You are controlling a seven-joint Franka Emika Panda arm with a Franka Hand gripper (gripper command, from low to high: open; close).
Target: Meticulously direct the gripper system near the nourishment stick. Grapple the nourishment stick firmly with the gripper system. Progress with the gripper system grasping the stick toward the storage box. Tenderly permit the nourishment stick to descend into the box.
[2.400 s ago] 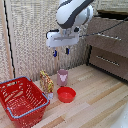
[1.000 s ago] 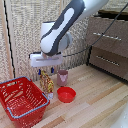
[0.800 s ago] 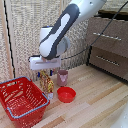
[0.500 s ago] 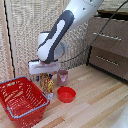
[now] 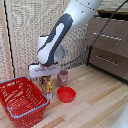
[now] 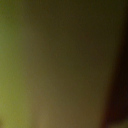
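The yellow-orange snack packet (image 5: 48,88) stands upright on the wooden floor, just to the exterior view's right of the red wire basket (image 5: 20,100). My gripper (image 5: 46,80) has come down on the packet's top. Its white head sits directly above the packet. The fingers are too small and too hidden to tell whether they are closed on it. The wrist view is a blurred yellow-green field, with something very close to the lens.
A pink cup (image 5: 62,77) stands just behind the packet. A small red bowl (image 5: 66,94) lies next to the packet, on the exterior view's right. A wooden dresser (image 5: 109,45) is at the back right. A wicker screen (image 5: 25,30) stands behind.
The arm has swung toward the exterior view's left and lowered steadily. The gripper head went from above the pink cup to the packet's top. The packet, cup, bowl and basket have not moved.
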